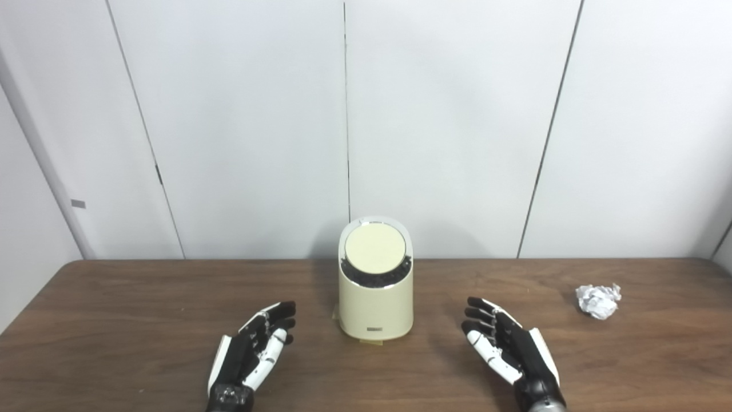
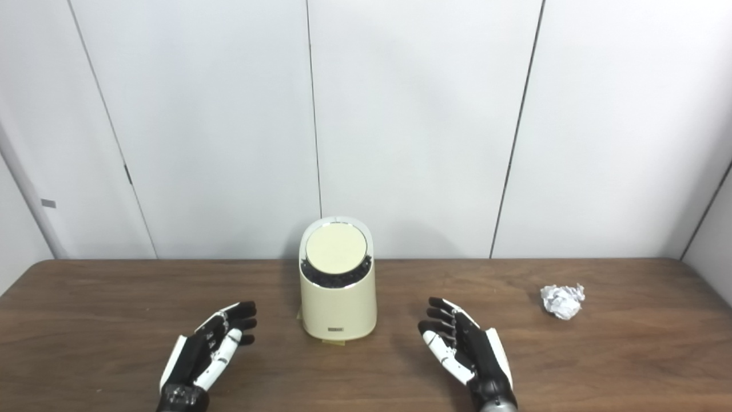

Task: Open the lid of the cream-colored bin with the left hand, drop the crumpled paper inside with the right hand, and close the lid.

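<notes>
A cream-colored bin (image 1: 376, 297) stands at the middle of the brown table, its round lid (image 1: 375, 248) down and tilted toward me. A white ball of crumpled paper (image 1: 597, 300) lies on the table far to the right. My left hand (image 1: 253, 350) rests open near the front edge, left of the bin, fingers spread and holding nothing. Right of the bin, my right hand (image 1: 506, 348) is also open and empty, well short of the paper.
The wooden table (image 1: 143, 309) runs the full width, its back edge against white wall panels. A small piece of tape shows under the bin's front.
</notes>
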`<action>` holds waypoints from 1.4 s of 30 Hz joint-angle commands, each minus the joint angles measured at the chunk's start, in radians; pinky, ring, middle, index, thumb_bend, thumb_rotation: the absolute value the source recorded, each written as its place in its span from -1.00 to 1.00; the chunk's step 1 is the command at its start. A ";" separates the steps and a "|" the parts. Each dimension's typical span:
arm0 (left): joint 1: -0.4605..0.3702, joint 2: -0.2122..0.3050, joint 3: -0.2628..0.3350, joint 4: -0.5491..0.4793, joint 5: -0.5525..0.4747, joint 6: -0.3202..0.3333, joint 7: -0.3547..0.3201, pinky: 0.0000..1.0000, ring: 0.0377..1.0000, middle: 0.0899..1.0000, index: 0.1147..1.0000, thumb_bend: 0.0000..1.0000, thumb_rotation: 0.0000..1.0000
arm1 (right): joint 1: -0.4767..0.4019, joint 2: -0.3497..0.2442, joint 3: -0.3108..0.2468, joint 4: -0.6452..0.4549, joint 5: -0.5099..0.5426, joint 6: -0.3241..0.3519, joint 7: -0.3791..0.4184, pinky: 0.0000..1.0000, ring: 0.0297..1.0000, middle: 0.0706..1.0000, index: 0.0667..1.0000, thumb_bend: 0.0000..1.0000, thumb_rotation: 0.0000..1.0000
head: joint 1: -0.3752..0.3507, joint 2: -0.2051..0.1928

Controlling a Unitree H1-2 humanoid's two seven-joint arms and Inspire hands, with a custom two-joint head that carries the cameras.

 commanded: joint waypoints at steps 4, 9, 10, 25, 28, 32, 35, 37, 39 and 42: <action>-0.011 0.006 0.002 0.018 0.007 -0.014 0.007 0.45 0.56 0.58 0.53 -0.47 -0.03 | -0.026 0.003 0.004 0.002 0.000 -0.009 0.008 0.38 0.52 0.55 0.55 -0.60 -0.03 | 0.000 -0.001; -0.013 0.008 0.002 0.026 0.007 -0.021 0.005 0.45 0.56 0.58 0.53 -0.47 -0.05 | -0.028 0.007 -0.003 0.007 0.013 -0.008 0.010 0.39 0.53 0.56 0.56 -0.58 -0.02 | -0.001 -0.002; -0.013 0.007 0.002 0.026 0.008 -0.020 0.006 0.45 0.56 0.58 0.53 -0.47 -0.06 | -0.028 0.007 -0.003 0.006 0.015 -0.009 0.010 0.39 0.53 0.56 0.55 -0.58 -0.04 | -0.001 -0.002; -0.025 0.016 0.013 -0.076 -0.086 0.072 -0.043 0.64 0.71 0.70 0.67 -0.28 0.15 | -0.028 0.018 -0.005 0.020 0.026 -0.016 0.004 0.42 0.54 0.57 0.57 -0.56 -0.05 | -0.012 -0.006; -0.028 0.025 0.011 -0.139 -0.086 0.063 -0.053 0.58 0.71 0.72 0.70 -0.05 0.34 | -0.026 0.017 -0.003 0.015 0.025 -0.010 0.006 0.42 0.55 0.58 0.58 -0.56 -0.05 | -0.014 -0.004; -0.049 0.027 -0.006 -0.241 0.033 0.077 -0.010 0.48 0.64 0.64 0.60 0.14 0.37 | -0.025 0.017 0.002 0.006 0.012 -0.004 0.000 0.41 0.55 0.58 0.57 -0.57 -0.05 | -0.018 -0.003; -0.078 0.022 -0.020 -0.319 0.098 0.206 0.006 0.53 0.69 0.68 0.63 0.21 0.25 | -0.025 0.022 -0.004 0.010 0.021 -0.014 -0.001 0.40 0.54 0.57 0.56 -0.57 -0.06 | -0.017 -0.001; -0.107 0.026 -0.032 -0.367 0.120 0.308 -0.005 0.62 0.76 0.74 0.69 0.26 0.20 | -0.025 0.022 -0.004 0.012 0.020 -0.015 -0.002 0.40 0.53 0.57 0.56 -0.57 -0.07 | -0.016 -0.001; -0.145 0.044 -0.051 -0.404 0.140 0.415 -0.031 0.69 0.82 0.82 0.78 0.29 0.14 | -0.025 0.022 -0.002 0.013 0.014 -0.013 -0.004 0.40 0.54 0.57 0.56 -0.57 -0.07 | -0.015 -0.004; -0.209 0.063 -0.061 -0.428 0.136 0.531 -0.078 0.81 0.95 0.95 0.95 0.33 0.05 | -0.025 0.024 -0.004 0.014 0.021 -0.013 -0.002 0.41 0.55 0.57 0.56 -0.57 -0.08 | -0.017 -0.004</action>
